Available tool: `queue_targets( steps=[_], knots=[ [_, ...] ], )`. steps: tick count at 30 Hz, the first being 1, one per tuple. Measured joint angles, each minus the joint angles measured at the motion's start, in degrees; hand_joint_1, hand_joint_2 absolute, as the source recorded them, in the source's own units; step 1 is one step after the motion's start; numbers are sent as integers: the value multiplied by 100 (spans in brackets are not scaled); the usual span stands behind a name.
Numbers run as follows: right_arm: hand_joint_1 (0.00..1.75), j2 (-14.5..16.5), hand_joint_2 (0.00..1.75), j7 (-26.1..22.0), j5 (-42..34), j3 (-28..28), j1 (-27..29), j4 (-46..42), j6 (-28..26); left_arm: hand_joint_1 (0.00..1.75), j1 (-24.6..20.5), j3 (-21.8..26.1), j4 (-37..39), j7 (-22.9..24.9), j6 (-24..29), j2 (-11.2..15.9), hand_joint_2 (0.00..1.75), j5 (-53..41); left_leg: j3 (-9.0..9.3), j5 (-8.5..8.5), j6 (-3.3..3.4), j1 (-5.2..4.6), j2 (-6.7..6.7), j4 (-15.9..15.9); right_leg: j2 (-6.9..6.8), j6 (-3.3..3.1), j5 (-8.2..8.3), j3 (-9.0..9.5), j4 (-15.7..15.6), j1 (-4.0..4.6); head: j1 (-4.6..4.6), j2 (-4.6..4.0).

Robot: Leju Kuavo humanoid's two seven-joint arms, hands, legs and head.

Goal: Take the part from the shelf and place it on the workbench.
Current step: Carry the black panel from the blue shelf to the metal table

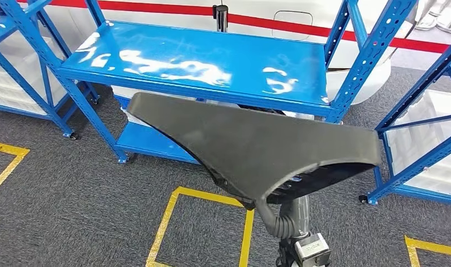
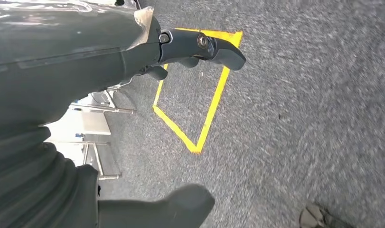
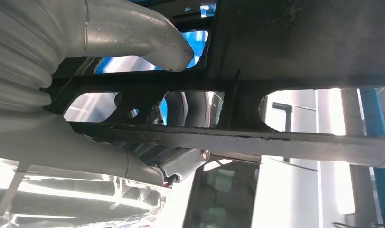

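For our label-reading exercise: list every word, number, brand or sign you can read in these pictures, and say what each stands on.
None can be read.
A small label on the silver block of the robot's arm: too small and blurred to read.
The black part, the blue shelf and the yellow floor markings: no text shows on them.

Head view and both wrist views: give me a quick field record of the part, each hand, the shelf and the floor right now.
part: large black triangular panel, off the shelf, carried in front of the robot
right hand: grips the panel's ribbed, cut-out underside, thumb on one side and fingers on the other
left hand: holds nothing, fingers apart over the carpet
shelf: blue metal rack, top board bare and glossy
floor: grey carpet with yellow tape squares
workbench: cannot tell where it is
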Motion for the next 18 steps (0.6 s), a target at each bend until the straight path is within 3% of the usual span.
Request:
queue_targets(
  steps=[2, 5, 6, 7, 8, 10, 12, 13, 15, 17, 18],
  knots=[
    [175, 48, 175, -51, -29, -2, 70, 37, -7, 0, 32, -4, 3, 3, 13, 70, 175, -83, -129, -209, -67, 26, 84, 274, -95, -86, 64, 4, -12, -54, -26, 0],
    [175, 124, 175, -78, -18, -23, 162, 62, -8, 0, 35, -20, 5, 10, 157, 117, 175, -221, -554, -811, -167, 75, 245, 1332, -249, -155, 116, -41, -9, -53, -60, 0],
    [175, 150, 175, -81, -7, -33, 197, 64, -10, 0, 35, -25, 5, 10, 235, 123, 175, -260, -628, -891, -192, 92, 265, 1571, -301, -157, 121, -52, -6, -49, -59, 0],
    [175, 174, 175, -84, 4, -41, 234, 65, -16, 0, 33, -27, 5, 10, 293, 125, 175, -287, -595, -863, -211, 109, 287, 1601, -352, -153, 121, -56, -3, -49, -61, 0],
    [175, 196, 175, -86, 13, -48, 273, 61, -23, 0, 30, -29, 4, 10, 307, 127, 175, -303, -458, -750, -223, 126, 321, 1423, -402, -149, 120, -53, 1, -51, -61, 0],
    [175, 224, 175, -91, 10, -59, 344, 40, -26, 0, 7, -35, 1, 10, 237, 129, 175, -356, 6, -452, -227, 139, 505, 664, -488, -126, 105, -42, 13, -42, -63, 0],
    [175, 216, 175, -94, -47, -72, 378, 22, -15, 0, -40, -78, -1, 10, 205, 123, 175, -455, 278, -332, -168, 106, 669, 141, -562, -73, 86, -53, 32, 4, -56, 0],
    [175, 197, 175, -95, -98, -76, 371, 20, -15, 0, -63, -109, -1, 10, 227, 115, 175, -500, 298, -341, -124, 77, 691, 63, -602, -38, 83, -65, 34, 27, -50, 0],
    [175, 142, 175, -96, -236, -73, 315, 21, -33, 0, -85, -162, -1, 10, 254, 93, 175, -542, 271, -312, -16, 57, 608, 29, -668, 34, 71, -86, 45, 40, -38, 0],
    [175, 78, 175, -98, -386, -56, 252, 23, -42, 0, -102, -181, -1, 10, 195, 65, 175, -551, 261, -262, 84, 63, 523, -18, -556, 65, -85, -191, 268, 28, -27, 0],
    [175, 43, 175, -101, -451, -48, 237, 26, -45, 0, -110, -184, -1, 9, 134, 55, 175, -551, 251, -238, 127, 74, 475, -34, -445, 52, -247, -331, 565, 17, -17, 0]
  ],
)
